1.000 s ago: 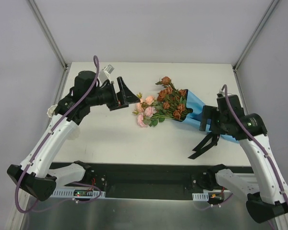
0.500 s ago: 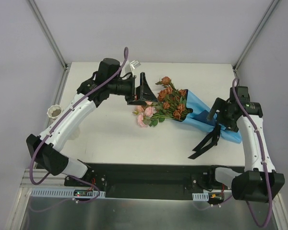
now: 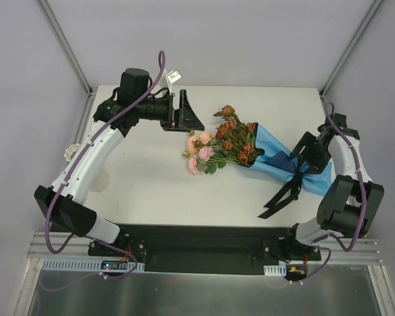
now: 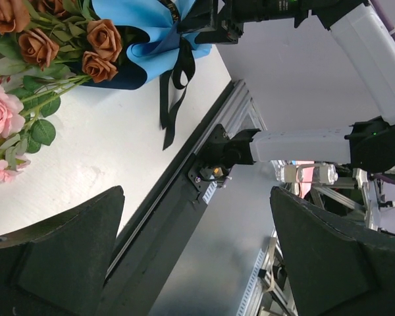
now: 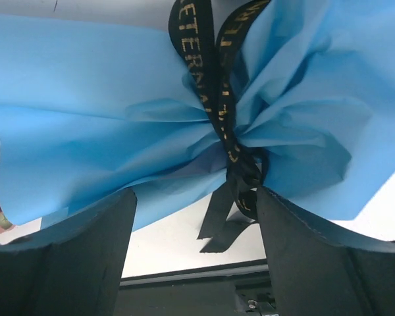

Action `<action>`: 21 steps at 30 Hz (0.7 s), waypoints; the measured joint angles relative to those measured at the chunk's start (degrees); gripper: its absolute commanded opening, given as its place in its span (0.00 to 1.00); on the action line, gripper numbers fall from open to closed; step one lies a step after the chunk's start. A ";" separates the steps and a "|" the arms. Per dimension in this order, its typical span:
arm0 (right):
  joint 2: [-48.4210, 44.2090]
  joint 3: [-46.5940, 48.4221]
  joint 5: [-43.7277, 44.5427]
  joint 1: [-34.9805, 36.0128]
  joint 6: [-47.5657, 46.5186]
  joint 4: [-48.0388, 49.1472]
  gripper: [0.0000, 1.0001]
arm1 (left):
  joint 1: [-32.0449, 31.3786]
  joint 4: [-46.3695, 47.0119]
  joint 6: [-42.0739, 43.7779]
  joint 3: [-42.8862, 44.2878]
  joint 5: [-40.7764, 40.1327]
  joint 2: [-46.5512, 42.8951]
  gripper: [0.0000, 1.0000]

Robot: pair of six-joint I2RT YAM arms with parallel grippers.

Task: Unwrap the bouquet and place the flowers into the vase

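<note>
**Bouquet lies wrapped and tied; both grippers empty**

The bouquet (image 3: 250,150), a bunch of roses in a cone of blue paper tied with black ribbon, lies on its side on the white table (image 3: 151,184). It sits right of centre in the overhead view. The flower heads point toward the upper left of the frame, and the pinched tail of the cone points to the lower right. The pale pink roses (image 3: 201,151) lie furthest left. The small rust-orange roses (image 3: 234,137) are bunched above and to their right, against the mouth of the blue paper (image 3: 280,158). The black ribbon (image 3: 281,195) is tied round the narrow neck of the cone, and its loose ends trail toward the near table edge.

The right gripper (image 5: 196,197) is at that tied neck, on the right of the overhead frame. In its wrist view the jaws stand wide apart. The ribbon's knot (image 5: 240,171) and the gathered paper show in the gap between the fingers. Nothing is clamped, and I cannot tell whether either finger touches the paper.

The left gripper (image 3: 189,115) hangs in the upper centre-left of the overhead frame, just up and left of the flower heads and apart from them. Its jaws are spread wide with nothing between them.

The small white ribbed vase (image 3: 70,152) stands at the left edge of the table, largely hidden by the left arm (image 3: 92,158).
</note>
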 measured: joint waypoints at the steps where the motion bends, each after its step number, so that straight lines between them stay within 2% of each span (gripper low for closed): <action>1: 0.48 0.02 -0.33 0.00 -0.11 0.26 0.74 | 0.22 -0.37 0.42 0.02 -0.04 -0.04 0.92; 13: 6.29 0.83 -1.60 0.00 -3.50 3.89 0.75 | 1.25 -1.86 3.17 -0.15 -0.35 -2.99 0.90; 21: 8.20 -0.33 -7.02 1.51 -2.43 7.80 0.73 | 1.29 -2.40 3.10 -0.24 -0.50 -3.17 0.88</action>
